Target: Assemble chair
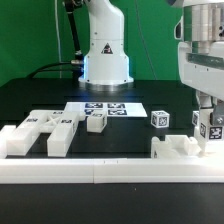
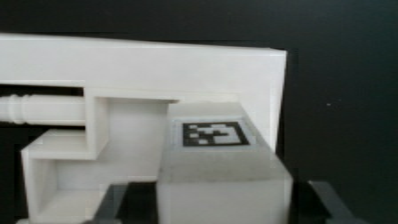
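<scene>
REMOTE CHAIR ASSEMBLY: At the exterior view's right, I hold the two-finger gripper (image 1: pixel 207 128) low over the black table (image 1: pixel 40 100). Its jaws pinch a short white plastic bar (image 2: pixel 222 168) by its sides, so that the bar's black-and-white square tag (image 2: pixel 215 134) faces the wrist camera. The bar sits just beside, perhaps touching, a notched white plastic block (image 1: pixel 178 148) that rests against the long plain white border rail (image 1: pixel 90 172). I judge the rail serves as a stop, bracing the block while the bar is fitted. In the wrist view a ribbed white peg (image 2: pixel 36 104) sticks out from the block's left side, probably a joint that fastens the parts. The rest of the chair waits toward the exterior view's left: notched white bars (image 1: pixel 62 137) and a small white tagged cube (image 1: pixel 96 122), with a second cube (image 1: pixel 160 118) nearer the gripper. The marker board (image 1: pixel 105 107) lies behind them. I can read no writing: the tags carry patterns only, and a triangular sticker (image 1: pixel 104 52) on the arm's base is too small.
</scene>
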Available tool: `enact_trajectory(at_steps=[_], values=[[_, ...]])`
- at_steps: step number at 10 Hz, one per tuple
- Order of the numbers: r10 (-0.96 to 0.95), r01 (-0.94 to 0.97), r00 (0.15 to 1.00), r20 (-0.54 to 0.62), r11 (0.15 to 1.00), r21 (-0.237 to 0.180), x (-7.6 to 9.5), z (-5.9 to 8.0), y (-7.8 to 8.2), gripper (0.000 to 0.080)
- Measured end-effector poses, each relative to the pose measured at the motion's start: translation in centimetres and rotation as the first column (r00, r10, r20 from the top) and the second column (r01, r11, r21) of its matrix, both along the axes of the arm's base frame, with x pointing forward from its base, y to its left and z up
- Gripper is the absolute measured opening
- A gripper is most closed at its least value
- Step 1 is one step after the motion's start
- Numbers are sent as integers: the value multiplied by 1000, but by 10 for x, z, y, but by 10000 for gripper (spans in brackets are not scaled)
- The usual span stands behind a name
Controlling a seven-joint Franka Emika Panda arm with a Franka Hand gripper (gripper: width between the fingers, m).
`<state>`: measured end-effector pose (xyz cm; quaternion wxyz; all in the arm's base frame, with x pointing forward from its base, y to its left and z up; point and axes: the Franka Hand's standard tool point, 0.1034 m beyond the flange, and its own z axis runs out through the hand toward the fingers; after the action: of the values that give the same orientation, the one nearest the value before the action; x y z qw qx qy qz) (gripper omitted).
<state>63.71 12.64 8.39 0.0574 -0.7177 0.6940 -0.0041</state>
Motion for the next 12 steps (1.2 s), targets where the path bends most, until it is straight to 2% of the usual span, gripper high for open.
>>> enact_trajectory(at_steps=[2, 3, 4, 5, 6, 7, 9, 12], values=[[-69, 69, 998, -6, 997, 18, 0, 0, 3, 295], [-68, 68, 998, -6, 998, 18, 0, 0, 4, 370], [-53, 53, 999, -5, 998, 17, -1, -1, 5, 505], [-40, 40, 999, -4, 999, 16, -1, -1, 5, 505], [56, -56, 998, 4, 998, 8, -1, 0, 4, 623], [111, -111, 994, 10, 994, 3, 0, 0, 4, 641], [348, -348, 937, 28, 937, -24, 0, 0, 6, 648], [614, -611, 788, 42, 789, -65, 0, -1, 4, 649]])
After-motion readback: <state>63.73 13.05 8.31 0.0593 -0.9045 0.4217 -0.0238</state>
